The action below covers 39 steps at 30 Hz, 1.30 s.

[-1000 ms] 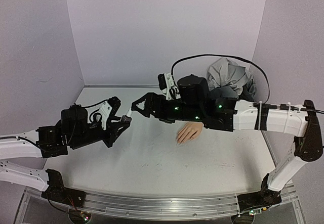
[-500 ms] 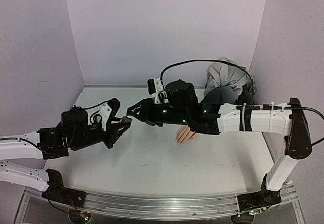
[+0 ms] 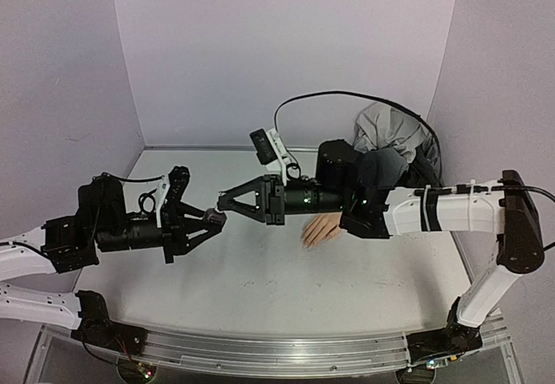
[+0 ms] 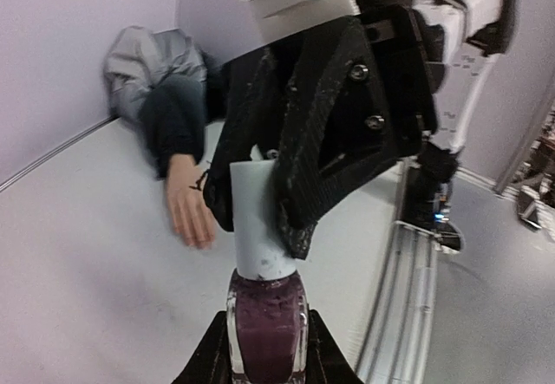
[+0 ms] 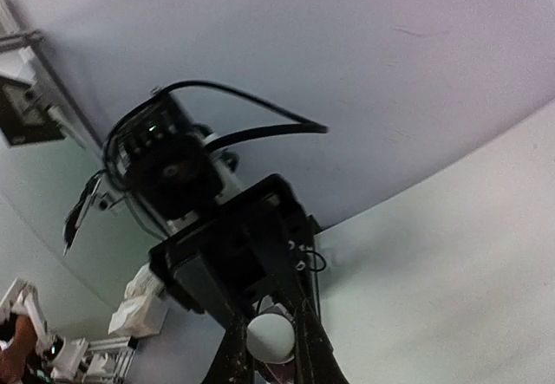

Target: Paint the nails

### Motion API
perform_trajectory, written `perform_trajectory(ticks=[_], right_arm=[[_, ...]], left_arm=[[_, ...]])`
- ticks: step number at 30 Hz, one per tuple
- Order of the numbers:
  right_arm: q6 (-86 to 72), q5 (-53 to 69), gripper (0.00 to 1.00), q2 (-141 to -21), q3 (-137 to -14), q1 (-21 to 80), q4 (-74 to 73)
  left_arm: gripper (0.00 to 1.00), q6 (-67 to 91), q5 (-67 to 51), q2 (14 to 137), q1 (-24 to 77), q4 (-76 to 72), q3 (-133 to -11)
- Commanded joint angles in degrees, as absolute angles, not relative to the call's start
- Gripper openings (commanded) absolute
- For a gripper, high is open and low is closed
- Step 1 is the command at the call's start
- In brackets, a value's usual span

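A dark bottle (image 4: 266,328) is being held in the left gripper (image 3: 211,218), its white cap (image 4: 257,219) being pinched by the right gripper (image 3: 223,201); crumpled grey cloth (image 3: 387,127) is being seen far behind.

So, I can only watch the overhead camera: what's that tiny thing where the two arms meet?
Observer: The left wrist camera shows a small glass bottle of dark purple polish, clamped in the left gripper.
Operator: And what's the other arm doing to it?
Observer: The right gripper is closed around the bottle's white cap.
Operator: Is the lid off yet?
Observer: No, in that view the cap sits right down on the bottle's neck.
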State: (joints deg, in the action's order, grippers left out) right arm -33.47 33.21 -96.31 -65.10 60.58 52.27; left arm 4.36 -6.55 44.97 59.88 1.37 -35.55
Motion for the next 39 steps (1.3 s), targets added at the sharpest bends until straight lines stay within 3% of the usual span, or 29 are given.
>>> perform_trajectory(ticks=[1,5,6,7,8,11,15,25,39], right_arm=[[-27.0,55.9,0.00,-94.2,-67.0,65.2,58.8],[-27.5,45.2,0.04,-94.5,-68.7,65.2,54.6],[-27.1,40.4,0.19,-93.5,-68.9,65.1,51.6],[-26.7,35.2,0.47,-92.8,-69.3,65.0,48.4],[-26.0,30.7,0.60,-92.1,-70.0,64.9,44.9],[-25.7,19.5,0.82,-91.0,-72.3,64.8,35.2],[-32.2,7.0,0.93,-90.5,-73.2,64.8,29.9],[-40.3,0.4,0.90,-93.9,-78.8,64.8,32.4],[-42.6,3.0,0.28,-100.2,-84.5,64.8,33.4]], left_arm=[[0.00,0.6,-23.2,45.4,60.2,-7.4,-42.9],[0.00,-3.5,-18.3,47.5,60.2,-7.4,-43.5],[0.00,-4.5,-16.4,48.2,60.2,-7.4,-43.9],[0.00,-5.7,-14.0,48.8,60.2,-7.3,-44.0],[0.00,-7.3,-10.5,49.6,60.2,-7.3,-44.4],[0.00,-11.0,4.6,52.7,60.9,-7.1,-45.5],[0.00,-15.6,10.5,52.3,61.0,-7.1,-44.7],[0.00,-22.5,15.9,50.0,60.9,-6.8,-41.3],[0.00,-22.1,17.4,51.3,60.9,-6.4,-41.7]])
